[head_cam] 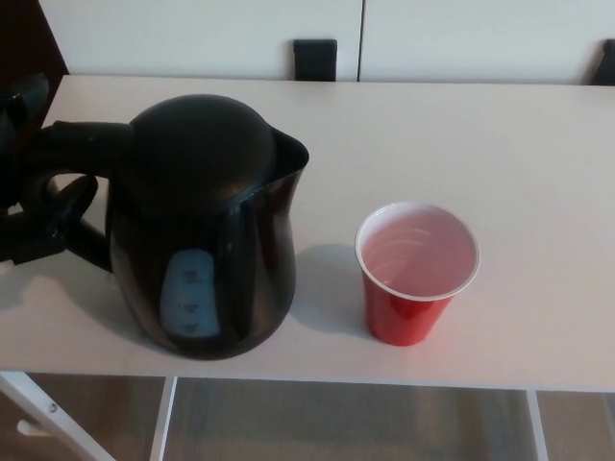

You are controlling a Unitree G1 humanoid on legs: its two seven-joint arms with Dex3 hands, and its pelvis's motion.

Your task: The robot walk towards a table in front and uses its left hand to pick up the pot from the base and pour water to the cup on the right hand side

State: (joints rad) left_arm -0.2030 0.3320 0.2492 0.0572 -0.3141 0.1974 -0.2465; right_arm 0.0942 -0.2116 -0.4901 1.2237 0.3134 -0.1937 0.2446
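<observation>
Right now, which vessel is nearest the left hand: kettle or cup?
The kettle: the left hand is at its handle. The red cup stands apart, farther right.

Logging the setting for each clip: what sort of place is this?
Probably an office or lab test area, not a kitchen: a plain white table with only a kettle and a red cup, black fittings against white panels.

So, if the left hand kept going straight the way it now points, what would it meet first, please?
The left hand points right, its fingers already around the kettle's handle. Going on, it would probably meet the black kettle's body first, well before the red cup, though depth is hard to judge.
</observation>
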